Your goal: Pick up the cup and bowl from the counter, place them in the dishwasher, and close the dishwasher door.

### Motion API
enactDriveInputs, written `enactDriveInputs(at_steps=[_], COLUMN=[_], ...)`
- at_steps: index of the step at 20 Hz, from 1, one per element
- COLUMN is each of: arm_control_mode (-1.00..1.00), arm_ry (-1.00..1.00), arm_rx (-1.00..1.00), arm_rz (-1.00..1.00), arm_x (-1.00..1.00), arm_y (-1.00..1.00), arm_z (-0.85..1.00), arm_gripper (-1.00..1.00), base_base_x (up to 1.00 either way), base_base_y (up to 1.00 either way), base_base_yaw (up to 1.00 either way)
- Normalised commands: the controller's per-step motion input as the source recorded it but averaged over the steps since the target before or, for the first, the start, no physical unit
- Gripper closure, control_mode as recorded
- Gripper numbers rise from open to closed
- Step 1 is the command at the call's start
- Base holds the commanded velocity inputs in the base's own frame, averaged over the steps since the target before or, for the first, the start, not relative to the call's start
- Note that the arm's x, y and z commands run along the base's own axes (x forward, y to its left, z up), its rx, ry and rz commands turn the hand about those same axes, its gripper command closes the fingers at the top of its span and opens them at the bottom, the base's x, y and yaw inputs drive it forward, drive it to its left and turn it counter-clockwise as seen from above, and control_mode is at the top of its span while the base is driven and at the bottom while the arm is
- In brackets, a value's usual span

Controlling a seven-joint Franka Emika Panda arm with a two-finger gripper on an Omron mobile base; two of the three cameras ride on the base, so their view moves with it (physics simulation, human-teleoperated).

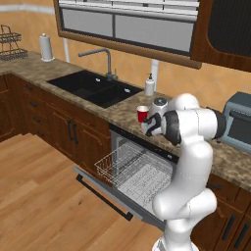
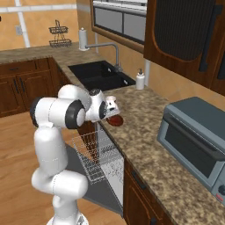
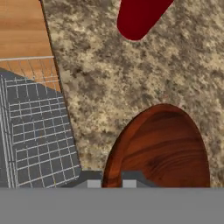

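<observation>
The reddish-brown bowl [image 3: 162, 148] sits on the speckled counter [image 3: 87, 65] near its front edge, above the dishwasher. My gripper [image 3: 111, 183] is at the bowl's near rim, with the fingertips [image 3: 94, 183] close together and the rim between them. In the right base view the gripper [image 2: 114, 116] points down onto the bowl [image 2: 116, 121]. The red cup [image 1: 142, 113] stands upright just beyond the hand; its side also shows as the cup [image 3: 140, 17]. The dishwasher door [image 1: 105, 193] lies dropped open, and the white wire rack [image 1: 127, 169] is pulled out over it.
A black sink [image 1: 93, 88] with a faucet [image 1: 105, 59] lies left of the dishwasher, with a white soap bottle [image 1: 149, 86] behind the cup. A grey-blue toaster oven [image 2: 197, 145] stands on the counter to the right. Wall cabinets hang overhead.
</observation>
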Motion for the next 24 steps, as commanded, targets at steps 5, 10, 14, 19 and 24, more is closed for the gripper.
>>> enactDriveInputs(at_steps=[5,10,14,19,24], arm_control_mode=[-1.0,-1.0,-1.0,-1.0,-1.0], arm_ry=[0.0,0.0,0.02,0.13,0.16], arm_rx=[0.0,0.0,0.0,0.02,0.05], arm_rz=[0.0,0.0,0.0,0.0,-0.01], arm_x=[-0.97,-0.61,-0.05,0.24,0.45], arm_y=[0.96,0.99,0.79,0.49,0.11], arm_z=[0.02,0.0,0.0,-0.23,-0.54], arm_gripper=[1.0,1.0,1.0,1.0,1.0], base_base_x=[0.0,0.0,0.0,0.0,0.0], base_base_y=[0.0,0.0,0.0,0.0,0.0], base_base_yaw=[0.0,0.0,0.0,0.0,0.0])
